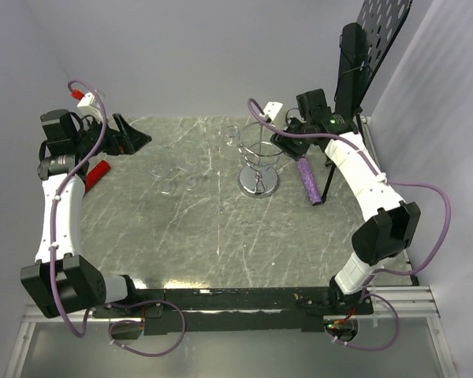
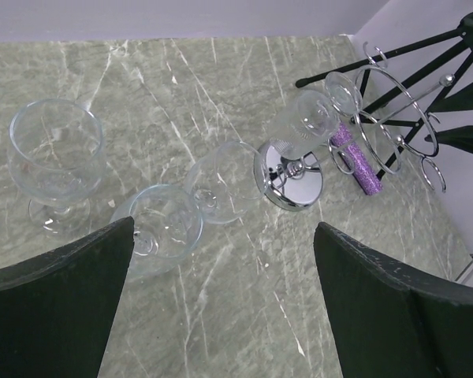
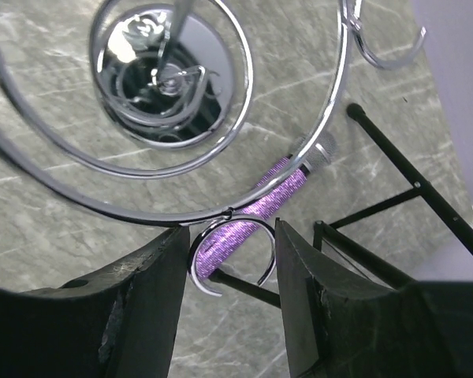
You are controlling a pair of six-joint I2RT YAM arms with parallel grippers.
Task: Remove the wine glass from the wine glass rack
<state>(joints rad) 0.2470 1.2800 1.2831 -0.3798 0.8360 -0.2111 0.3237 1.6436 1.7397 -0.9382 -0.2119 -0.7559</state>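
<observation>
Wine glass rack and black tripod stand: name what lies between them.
A purple glittery tube lies on the table between the wine glass rack and the black tripod stand, clearest in the top external view.

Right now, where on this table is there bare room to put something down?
The broad near half of the table, in front of the loose glasses and wine glass rack, is bare. The far strip is crowded: those, a purple tube and the black stand.
</observation>
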